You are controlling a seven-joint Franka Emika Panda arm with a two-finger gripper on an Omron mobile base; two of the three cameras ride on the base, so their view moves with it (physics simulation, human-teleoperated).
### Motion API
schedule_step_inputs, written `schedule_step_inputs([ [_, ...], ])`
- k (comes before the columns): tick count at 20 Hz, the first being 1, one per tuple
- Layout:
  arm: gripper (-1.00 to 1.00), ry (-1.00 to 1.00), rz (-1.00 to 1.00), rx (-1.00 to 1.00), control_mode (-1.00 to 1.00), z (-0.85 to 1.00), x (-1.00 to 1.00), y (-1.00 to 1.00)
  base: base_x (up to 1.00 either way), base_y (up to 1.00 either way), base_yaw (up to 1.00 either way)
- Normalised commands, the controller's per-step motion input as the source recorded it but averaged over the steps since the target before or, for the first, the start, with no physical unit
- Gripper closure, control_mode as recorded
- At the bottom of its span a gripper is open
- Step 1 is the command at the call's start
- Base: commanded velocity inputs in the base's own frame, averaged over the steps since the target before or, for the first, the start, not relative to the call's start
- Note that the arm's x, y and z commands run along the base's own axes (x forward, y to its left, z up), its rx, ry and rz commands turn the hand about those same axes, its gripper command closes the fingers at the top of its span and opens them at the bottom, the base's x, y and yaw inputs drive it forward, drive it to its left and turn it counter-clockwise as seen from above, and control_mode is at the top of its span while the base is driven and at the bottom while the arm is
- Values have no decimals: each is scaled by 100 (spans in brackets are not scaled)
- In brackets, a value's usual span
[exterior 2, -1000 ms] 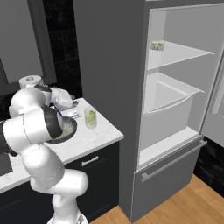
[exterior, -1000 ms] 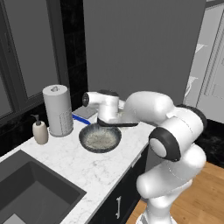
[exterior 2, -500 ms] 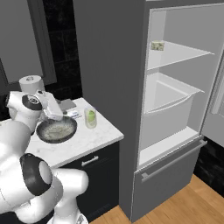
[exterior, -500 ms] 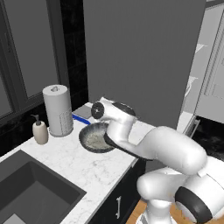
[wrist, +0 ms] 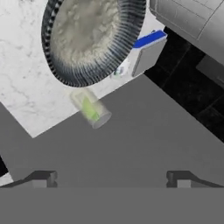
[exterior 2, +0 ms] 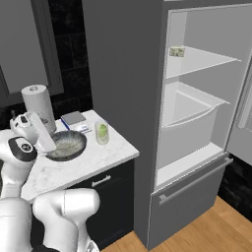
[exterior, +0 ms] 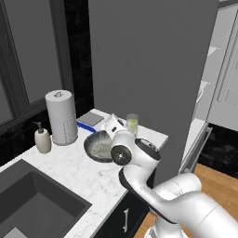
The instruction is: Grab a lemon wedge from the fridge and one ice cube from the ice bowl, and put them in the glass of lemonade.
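- Gripper point(wrist: 111, 178): the hand view shows both dark finger tips at its bottom edge, spread far apart, with nothing between them.
- In the left base view the white hand sits just above the counter, over the right rim of the ice bowl point(exterior: 98, 146), roughly between the bowl and the glass of lemonade point(exterior: 132, 124).
- Ice bowl: wide, shallow, dark grey, ribbed outer wall, pale speckled contents. It rests on the white marble counter point(exterior 2: 93, 165). In the hand view it is at about 11 o'clock point(wrist: 89, 39).
- Glass of lemonade: small clear tumbler, upright on the counter, at roughly 2 o'clock from the bowl in the left base view, near it but apart. In the right base view point(exterior 2: 101, 132) a yellow-green patch shows inside it, which looks like the lemon wedge point(exterior 2: 102, 131). In the hand view the glass point(wrist: 92, 108) lies just below the bowl's rim, again with a green streak inside.
- Fridge point(exterior 2: 197, 123): door open, white shelved interior, standing at 3 o'clock from the counter in the right base view. A small pale item point(exterior 2: 177, 51) sits on the top shelf; too small to tell what.
- Paper-towel roll point(exterior: 62, 117): upright, at 9 o'clock from the bowl in the left base view.
- Soap bottle point(exterior: 42, 140): beige, just beside the roll, near the sink point(exterior: 32, 204).
- Flat grey pad with blue edge point(exterior: 90, 120): behind the bowl, against the dark wall.
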Motion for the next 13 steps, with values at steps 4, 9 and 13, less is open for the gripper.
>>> schedule_step_inputs([
  [4,-100,-43,0,19,-100,1,-55,83,0,0,0],
  [9,-100,-41,0,13,-100,1,-59,94,0,0,0],
  [13,-100,-30,-1,11,-100,4,-44,96,0,0,0],
])
